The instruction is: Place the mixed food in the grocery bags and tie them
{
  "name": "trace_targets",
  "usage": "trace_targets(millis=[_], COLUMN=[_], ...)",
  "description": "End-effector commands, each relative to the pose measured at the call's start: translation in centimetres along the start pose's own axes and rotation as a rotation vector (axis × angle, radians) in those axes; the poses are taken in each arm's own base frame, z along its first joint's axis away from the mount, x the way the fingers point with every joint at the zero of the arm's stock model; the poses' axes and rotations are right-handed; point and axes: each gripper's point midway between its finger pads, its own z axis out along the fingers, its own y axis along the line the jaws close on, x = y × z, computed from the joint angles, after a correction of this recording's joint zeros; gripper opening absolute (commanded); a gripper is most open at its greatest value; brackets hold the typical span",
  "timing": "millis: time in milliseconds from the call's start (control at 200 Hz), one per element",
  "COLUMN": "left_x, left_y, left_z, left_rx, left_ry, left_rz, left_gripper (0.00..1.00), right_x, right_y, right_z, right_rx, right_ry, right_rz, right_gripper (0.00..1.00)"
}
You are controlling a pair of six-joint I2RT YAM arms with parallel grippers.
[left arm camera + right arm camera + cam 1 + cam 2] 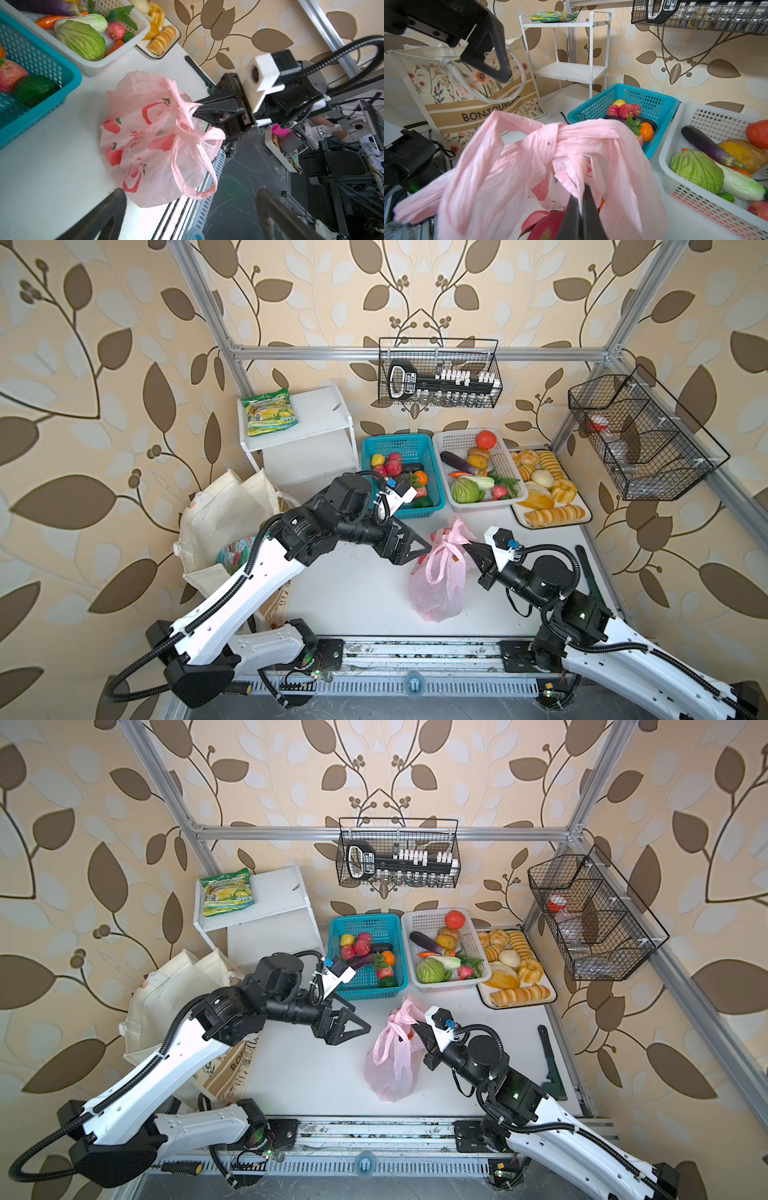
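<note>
The thin pink plastic bag [438, 576] [392, 1060] stands near the table's middle, its handles knotted [550, 135]. A magenta dragon fruit [548, 224] shows through it. My right gripper [466, 548] [414, 1027] [580, 188] is shut on a strip of the bag's handle just beside the knot. My left gripper [415, 552] [352, 1034] [190, 193] hangs wide open just left of the bag, nothing between its fingers; a loose handle loop [199, 193] dangles near it. The cream canvas tote [216, 506] [446, 93] stands at the left with a teal-red snack packet [237, 551] inside.
A blue basket [395, 439] of toy fruit, a white basket [465, 434] of vegetables and a bread tray [584, 502] line the back. A white shelf [316, 410] holds a green-yellow packet [270, 412]. A dark tool [586, 568] lies along the right edge.
</note>
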Motion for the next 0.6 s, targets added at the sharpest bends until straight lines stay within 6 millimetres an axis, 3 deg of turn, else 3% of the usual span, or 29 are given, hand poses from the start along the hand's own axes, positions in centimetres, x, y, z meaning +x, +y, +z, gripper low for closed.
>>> trace_targets(millis=[0,120,340,380,450,545,595], left_x=[2.0,2.2,2.1,2.2,2.5,3.1,3.2], left_y=[0.5,0.9,1.2,1.1,1.3,3.1,4.1], left_z=[2.0,4.0,6.9,7.3,7.7,7.4,7.0], left_rx=[0.080,0.142,0.172,0.188,0.189,0.071,0.015], left_ry=[0.057,0.085,0.139,0.155,0.177,0.206,0.205], left_rz=[-0.094,-0.194,-0.222,-0.224,-0.213,-0.190,-0.190], left_gripper=[0.94,0.80,0.75,0.68,0.35,0.01,0.00], right_x=[-0.1,-0.3,-0.1,-0.2,-0.1,-0.4,-1.0], right_y=[-0.3,-0.2,-0.2,-0.2,-0.3,-1.3,-2.1], right_z=[0.1,0.3,0.4,0.3,0.3,-0.1,-0.6], right_rx=[0.013,0.010,0.009,0.011,0.014,0.073,0.121], right_ry=[-0.012,-0.018,-0.010,-0.012,-0.009,0.003,0.013], right_rz=[0.014,0.025,0.025,0.027,0.025,0.034,0.057], right_gripper=[0.00,0.00,0.00,0.00,0.00,0.00,0.00])
